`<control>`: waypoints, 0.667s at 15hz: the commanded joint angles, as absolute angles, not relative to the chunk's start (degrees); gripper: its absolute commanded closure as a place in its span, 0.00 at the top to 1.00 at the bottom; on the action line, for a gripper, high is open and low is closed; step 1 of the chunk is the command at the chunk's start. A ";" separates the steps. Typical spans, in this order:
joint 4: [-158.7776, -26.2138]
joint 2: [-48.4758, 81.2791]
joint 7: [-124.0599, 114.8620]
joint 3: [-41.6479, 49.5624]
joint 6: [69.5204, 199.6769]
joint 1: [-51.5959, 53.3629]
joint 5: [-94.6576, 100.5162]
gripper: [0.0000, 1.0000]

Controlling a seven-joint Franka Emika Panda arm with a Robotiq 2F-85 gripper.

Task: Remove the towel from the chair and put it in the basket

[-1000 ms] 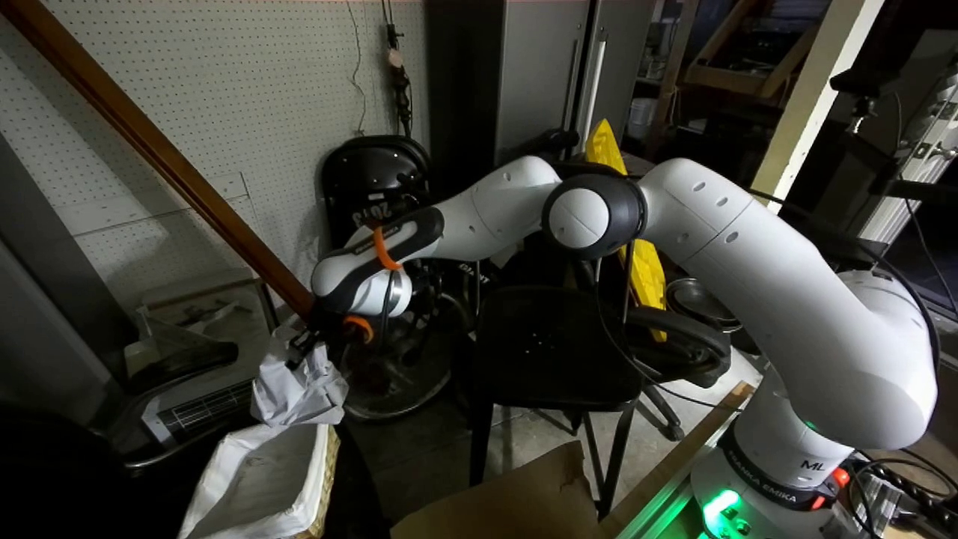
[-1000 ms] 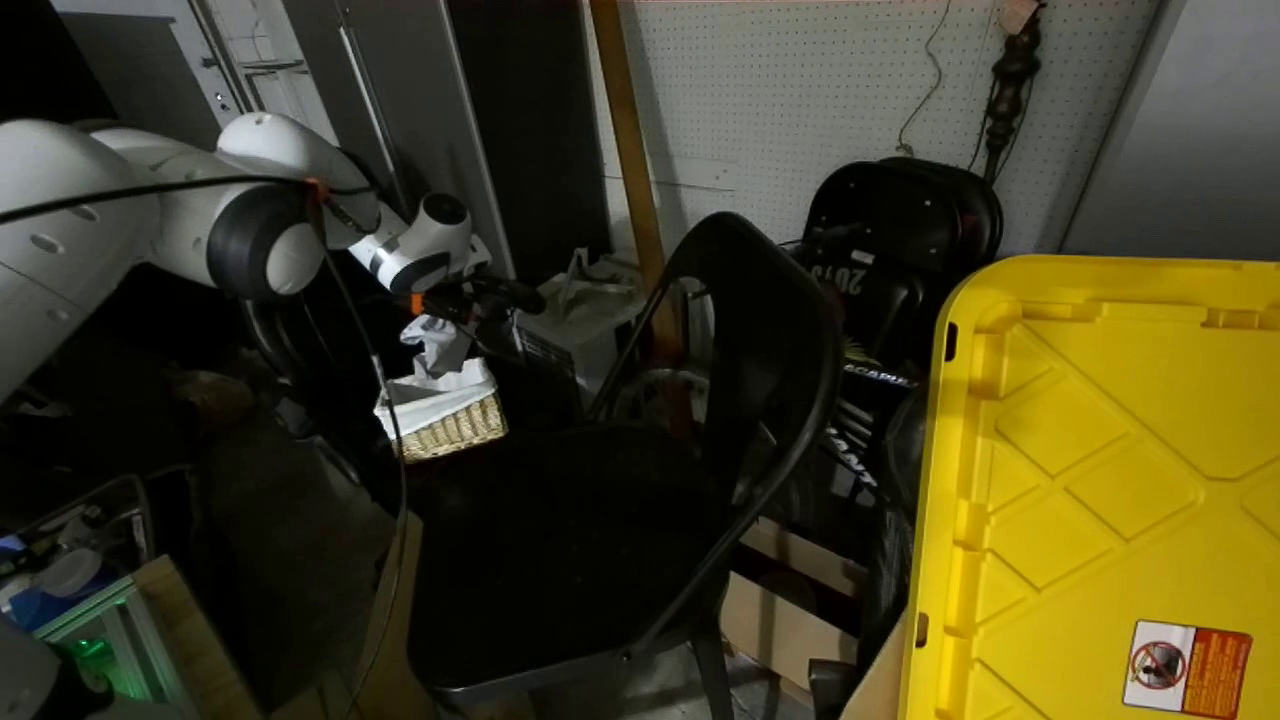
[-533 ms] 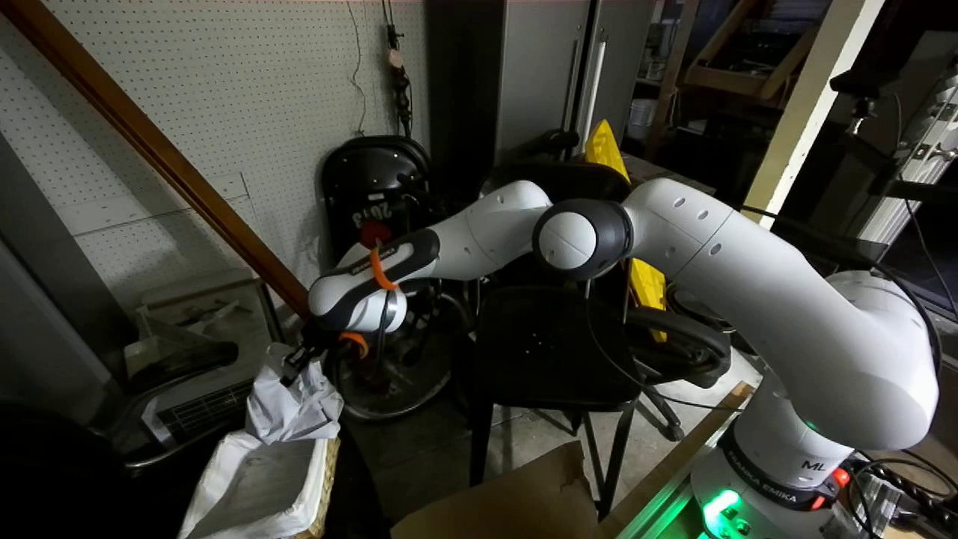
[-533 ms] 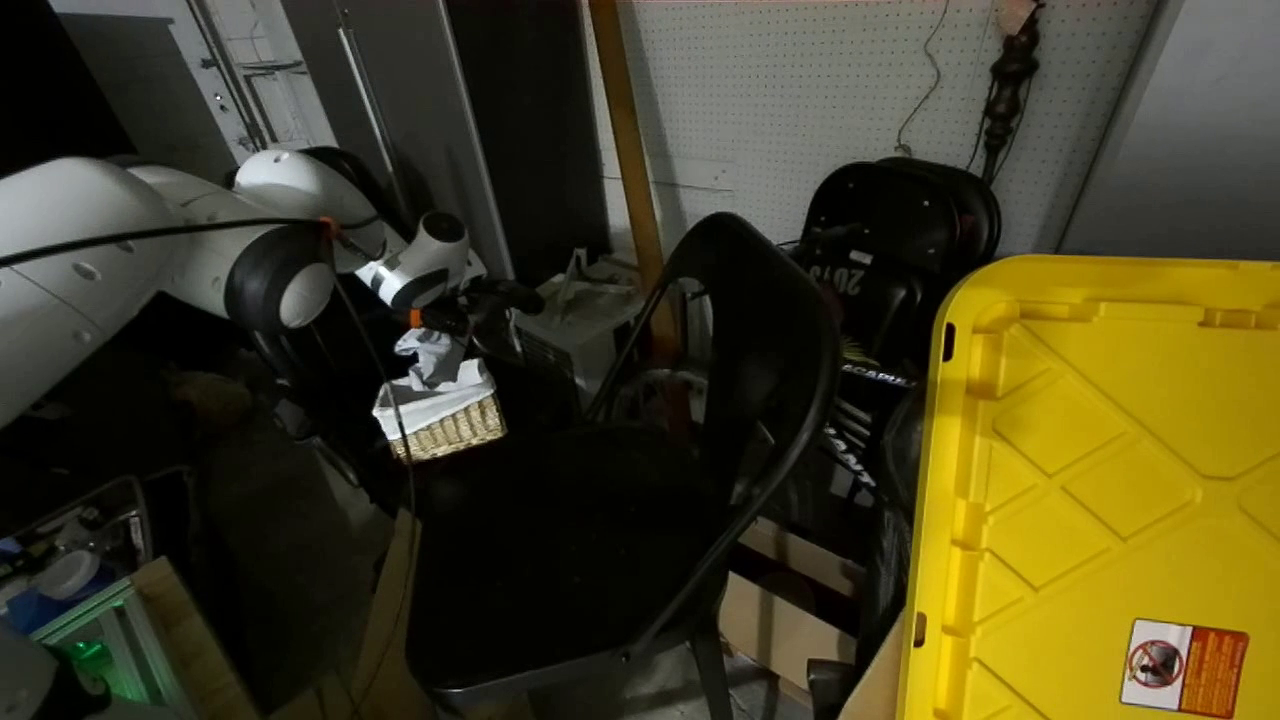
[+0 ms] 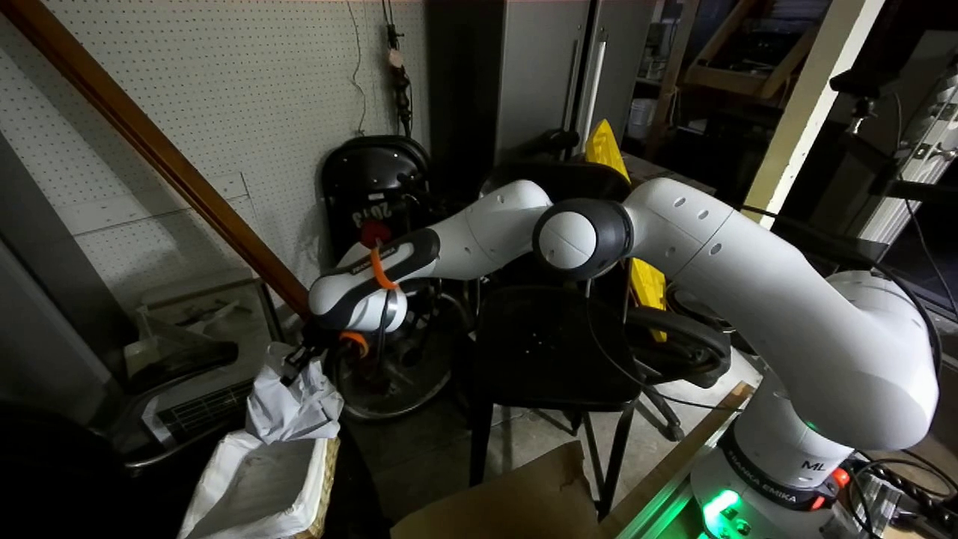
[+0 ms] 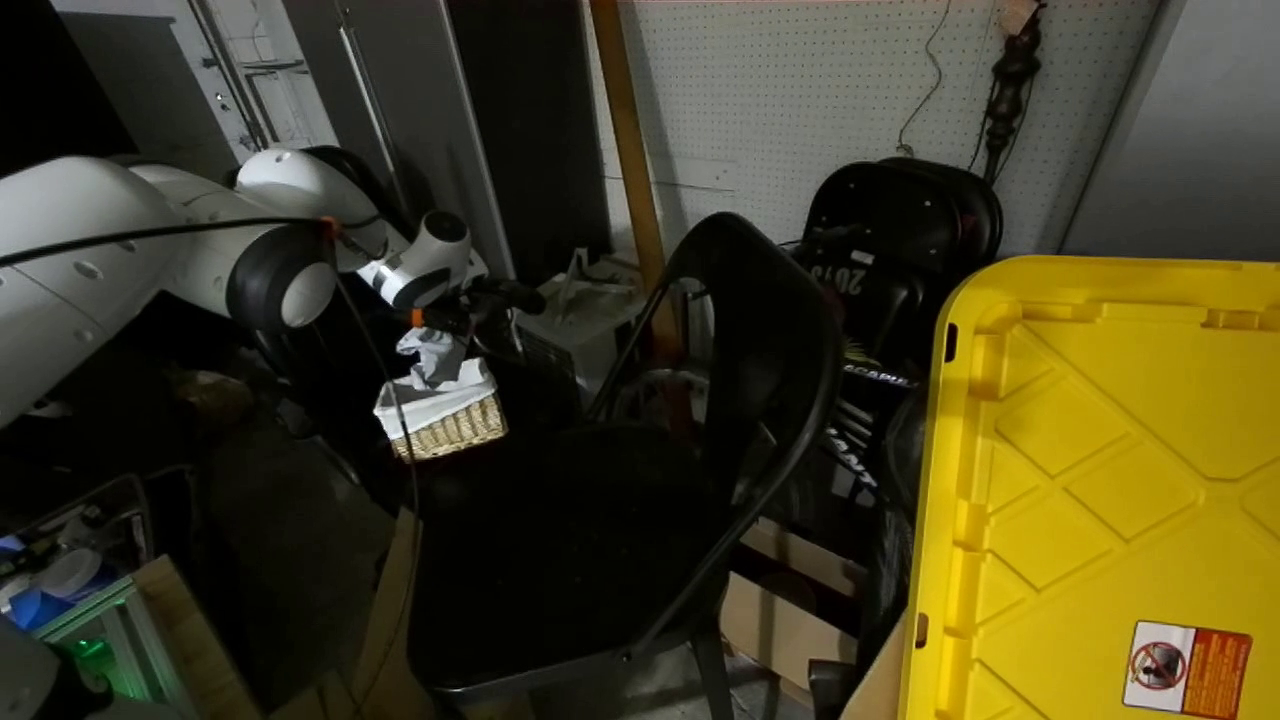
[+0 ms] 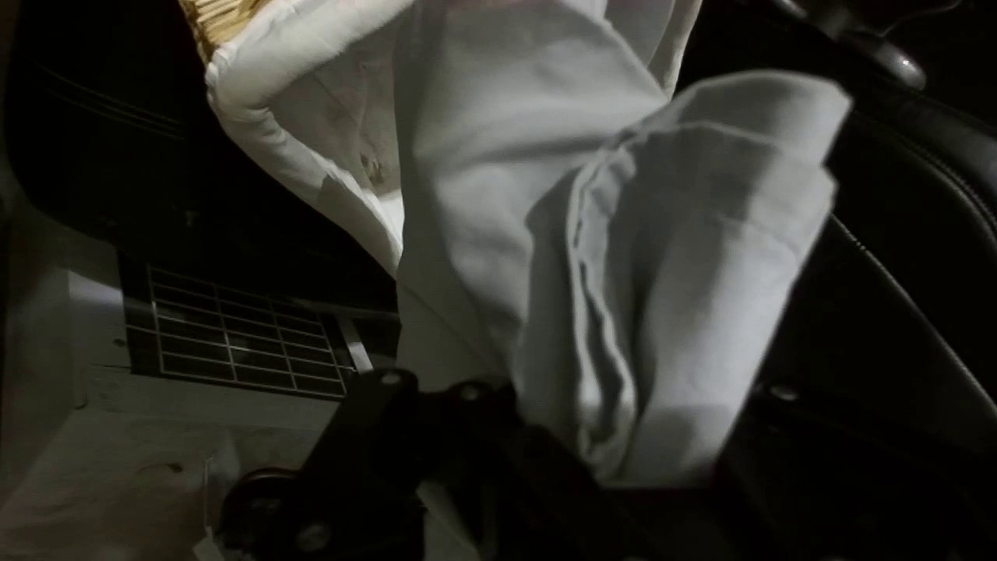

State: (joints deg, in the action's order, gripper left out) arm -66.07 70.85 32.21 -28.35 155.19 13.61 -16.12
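- Fingers [image 5: 296, 364] were closed on a bunch of the pale towel [image 5: 296, 408], as near together, I judged, as the cloth let them; the tips were lost among its folds
- Gripped near its top, the towel hung loose at one end of the wicker basket [image 6: 455, 432], partly over the mouth, well off the black chair [image 5: 557, 359], presumably to make the drop short; whether it touched the rim I couldn't tell
- White lining [image 6: 440, 405] folded over the rim left the basket's mouth wide, an easy target; a stitched black surface [image 7: 911, 202] showed alongside, perhaps what it stood on, within long reach of the arm [image 5: 569, 239]
- That nearest rim looked the likeliest trouble: let go there, some cloth could drape outside, so a shift toward the middle seemed wanted
- Near the basket sat a wire-grilled box [image 7: 245, 335], and a leaning wooden beam [image 5: 165, 161] rose behind the arm's end, leaving little slack that way, I thought
- One thin cable [image 6: 412, 468] dangled across the basket in an exterior view, worth watching; the yellow lid [image 6: 1100, 470] was well apart, in nobody's way
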 commanded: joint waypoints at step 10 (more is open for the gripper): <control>-51.19 79.57 32.35 -27.90 147.28 18.59 -8.98 0.03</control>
State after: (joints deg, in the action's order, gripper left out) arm -59.26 74.96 32.43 -27.68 148.31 16.46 -11.01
